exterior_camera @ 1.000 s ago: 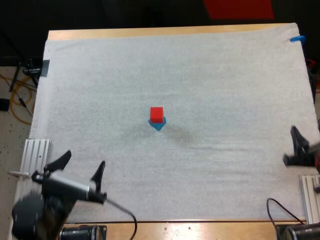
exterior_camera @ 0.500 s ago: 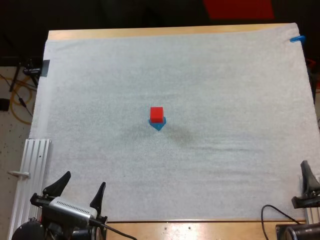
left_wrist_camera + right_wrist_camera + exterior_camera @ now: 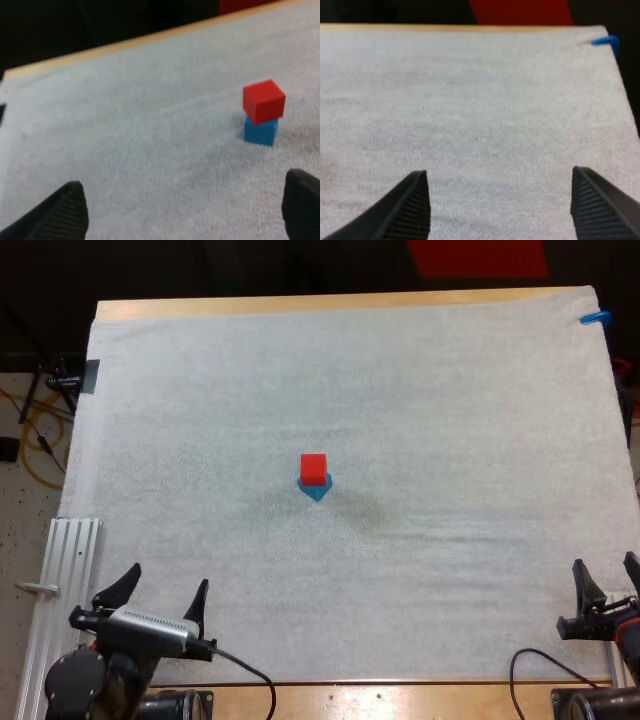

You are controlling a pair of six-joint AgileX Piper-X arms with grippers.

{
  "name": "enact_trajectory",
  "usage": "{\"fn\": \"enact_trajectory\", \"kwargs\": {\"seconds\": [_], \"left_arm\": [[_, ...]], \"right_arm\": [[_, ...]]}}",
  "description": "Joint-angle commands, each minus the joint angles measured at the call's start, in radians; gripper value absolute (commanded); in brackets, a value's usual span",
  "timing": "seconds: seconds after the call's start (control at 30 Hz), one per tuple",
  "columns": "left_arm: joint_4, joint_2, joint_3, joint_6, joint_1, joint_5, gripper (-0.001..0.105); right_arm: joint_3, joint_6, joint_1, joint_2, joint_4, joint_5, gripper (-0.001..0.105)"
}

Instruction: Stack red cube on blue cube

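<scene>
The red cube (image 3: 314, 469) is seen resting on the blue cube (image 3: 316, 490) at the middle of the mat (image 3: 450, 420). The left gripper (image 3: 168, 578) and right gripper (image 3: 604, 563) are held spread and empty at the near corners.

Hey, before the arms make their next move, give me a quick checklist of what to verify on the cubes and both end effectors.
1. red cube resting on blue cube: ok.
2. red cube squared with blue cube: not ok, it sits twisted on it.
3. left end effector open and empty: ok.
4. right end effector open and empty: ok.
5. Both end effectors clear of the cubes: ok, they are at the near edge of the mat and the cubes sit mid-mat.
</scene>
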Motion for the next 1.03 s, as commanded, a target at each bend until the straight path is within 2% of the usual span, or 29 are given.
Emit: {"fn": "enact_trajectory", "kwargs": {"seconds": [0.0, 1.0], "left_arm": [[-0.008, -0.129, 0.016, -0.019, 0.003, -0.015, 0.076], [-0.017, -0.129, 0.019, -0.023, 0.003, -0.013, 0.076]], "right_arm": [[-0.005, 0.002, -0.004, -0.033, -0.012, 0.0, 0.059], [-0.005, 0.01, -0.004, -0.033, 0.01, 0.0, 0.059]]}}
